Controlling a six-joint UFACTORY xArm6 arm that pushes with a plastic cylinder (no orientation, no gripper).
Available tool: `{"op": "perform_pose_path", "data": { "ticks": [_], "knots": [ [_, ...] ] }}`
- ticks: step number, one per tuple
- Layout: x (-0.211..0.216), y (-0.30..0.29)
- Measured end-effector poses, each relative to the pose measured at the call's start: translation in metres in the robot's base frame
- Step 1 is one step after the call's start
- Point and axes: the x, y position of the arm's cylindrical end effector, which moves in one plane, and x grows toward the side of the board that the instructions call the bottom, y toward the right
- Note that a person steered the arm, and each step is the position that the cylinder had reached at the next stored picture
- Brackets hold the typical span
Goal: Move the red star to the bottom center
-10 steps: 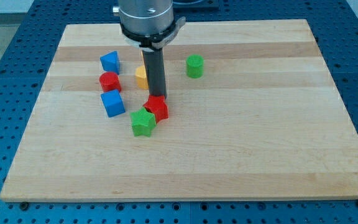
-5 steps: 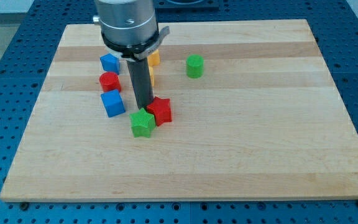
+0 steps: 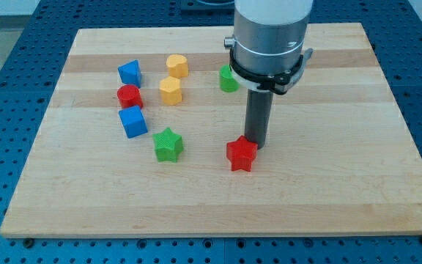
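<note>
The red star [image 3: 241, 154] lies on the wooden board [image 3: 328, 183], a little right of centre and below the middle. My tip [image 3: 256, 146] touches the star's upper right side. The rod rises from there to the arm's grey body at the view's top. The green star [image 3: 168, 144] lies apart to the left of the red star.
At the left are a blue block [image 3: 130, 72], a red cylinder [image 3: 129, 96] and a blue cube [image 3: 132, 122]. Two yellow blocks [image 3: 176, 66] [image 3: 170, 90] lie above the green star. A green block [image 3: 227, 79] is partly hidden behind the arm.
The red star has slid to the right and slightly down, away from the green star. My tip moved right with it, from the star's left to its upper right.
</note>
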Motion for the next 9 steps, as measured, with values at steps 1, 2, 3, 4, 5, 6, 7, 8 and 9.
{"op": "perform_pose_path", "data": {
  "ticks": [1,2,3,4,5,6,7,8,9],
  "knots": [
    [0.000,-0.020],
    [0.001,-0.047],
    [0.011,-0.064],
    [0.027,-0.069],
    [0.032,-0.062],
    [0.032,-0.057],
    [0.032,-0.056],
    [0.040,-0.039],
    [0.042,-0.015]
  ]
}}
